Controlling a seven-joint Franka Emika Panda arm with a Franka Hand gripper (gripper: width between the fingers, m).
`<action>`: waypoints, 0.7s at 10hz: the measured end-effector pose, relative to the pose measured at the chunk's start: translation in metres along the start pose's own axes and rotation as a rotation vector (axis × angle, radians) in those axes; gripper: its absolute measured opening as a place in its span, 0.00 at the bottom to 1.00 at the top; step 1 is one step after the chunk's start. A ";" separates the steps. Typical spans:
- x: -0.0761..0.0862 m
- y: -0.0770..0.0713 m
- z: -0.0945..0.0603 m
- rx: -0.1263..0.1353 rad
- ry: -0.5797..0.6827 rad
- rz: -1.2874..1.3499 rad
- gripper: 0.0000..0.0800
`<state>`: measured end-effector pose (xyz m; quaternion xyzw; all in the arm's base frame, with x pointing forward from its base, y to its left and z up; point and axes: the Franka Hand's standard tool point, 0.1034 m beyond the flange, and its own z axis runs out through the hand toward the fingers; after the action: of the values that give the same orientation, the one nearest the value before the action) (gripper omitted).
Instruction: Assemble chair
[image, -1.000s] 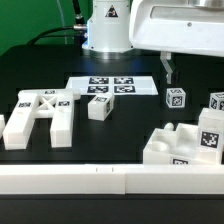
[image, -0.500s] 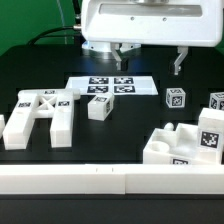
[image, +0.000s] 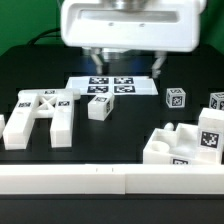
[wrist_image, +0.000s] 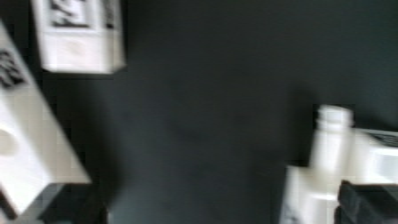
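Assembly looks unstarted: the plate (image: 40, 112), block (image: 98, 107) and notched blocks (image: 185, 145) lie unjoined on the surface (image: 120, 138), claw (image: 126, 62) open, empty.

Small block (image: 98, 106) lies just beside marker board (image: 113, 86).

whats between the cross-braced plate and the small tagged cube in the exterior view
In the exterior view, one small white block sits between the cross-braced plate and the small tagged cube, just in front of the marker board.
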<state>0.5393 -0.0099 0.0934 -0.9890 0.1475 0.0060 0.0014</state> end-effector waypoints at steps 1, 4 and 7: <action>-0.003 0.025 0.005 -0.012 -0.018 0.033 0.81; -0.009 0.047 0.020 -0.033 -0.018 0.054 0.81; -0.008 0.046 0.019 -0.034 -0.033 0.051 0.81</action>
<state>0.5175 -0.0515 0.0742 -0.9846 0.1727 0.0250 -0.0130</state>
